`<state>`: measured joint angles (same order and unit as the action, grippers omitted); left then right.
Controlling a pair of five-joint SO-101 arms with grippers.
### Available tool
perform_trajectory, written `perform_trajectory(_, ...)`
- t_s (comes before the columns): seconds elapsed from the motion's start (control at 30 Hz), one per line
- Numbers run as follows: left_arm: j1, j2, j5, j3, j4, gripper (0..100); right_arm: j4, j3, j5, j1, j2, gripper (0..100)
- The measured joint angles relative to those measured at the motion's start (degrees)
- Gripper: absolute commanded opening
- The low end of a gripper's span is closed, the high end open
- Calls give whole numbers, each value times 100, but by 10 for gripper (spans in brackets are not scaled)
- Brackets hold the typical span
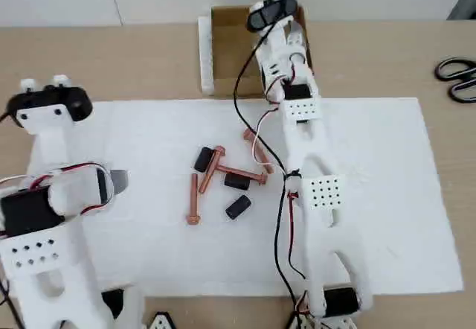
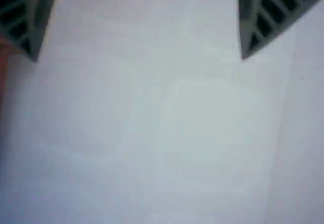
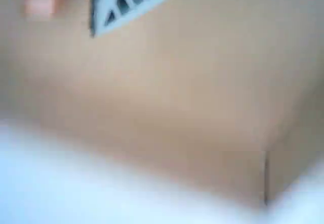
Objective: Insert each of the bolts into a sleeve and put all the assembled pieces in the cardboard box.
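The left gripper [image 2: 139, 57] had its jaws wide apart, holding nothing. I could not tell the right gripper's [image 1: 286, 35] jaws, over the cardboard box [image 1: 230, 46] at top middle. Bolts [image 1: 212, 169] and sleeves [image 1: 238, 207] lay mid-frame. They looked hard, light and rolly, best grabbed around the middle.

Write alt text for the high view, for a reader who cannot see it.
Four copper-coloured metal bolts and three short black cylindrical sleeves lie loose in the middle of a white paper sheet. The white right arm extends over an open brown cardboard box at the far edge; the white left arm sits at the sheet's left side. Black-handled scissors lie far right.
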<state>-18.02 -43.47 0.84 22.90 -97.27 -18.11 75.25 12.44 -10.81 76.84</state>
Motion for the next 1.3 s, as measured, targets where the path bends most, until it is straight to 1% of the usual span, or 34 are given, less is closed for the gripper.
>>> perform_trajectory(0.17,0,0,0,0,0,245,-1055,1565,0,0,-9,220)
perform_trajectory(0.3,0,0,-123,0,0,245,-1952,1776,0,0,-413,220)
perform_trajectory(0.47,0,0,-132,0,0,245,-3807,1793,-316,-97,-1996,220)
perform_trajectory(0.57,0,0,-132,0,0,245,-4949,1846,-352,-316,-2910,220)
perform_trajectory(0.73,0,0,-132,0,0,245,-7007,1864,-360,-457,-4149,220)
perform_trajectory(0.8,0,0,-132,0,0,245,-7604,1873,-360,-484,-4563,220)
perform_trajectory(0.97,79,0,-114,0,0,246,-7886,1881,-360,-404,-5336,219)
perform_trajectory(1.1,624,0,-141,0,0,246,-7903,1609,-360,-378,-5820,218)
perform_trajectory(1.2,1081,0,-149,0,0,246,-7903,765,-360,-378,-6321,218)
perform_trajectory(1.3,1319,0,-149,0,0,246,-7903,-571,-360,-369,-7015,218)
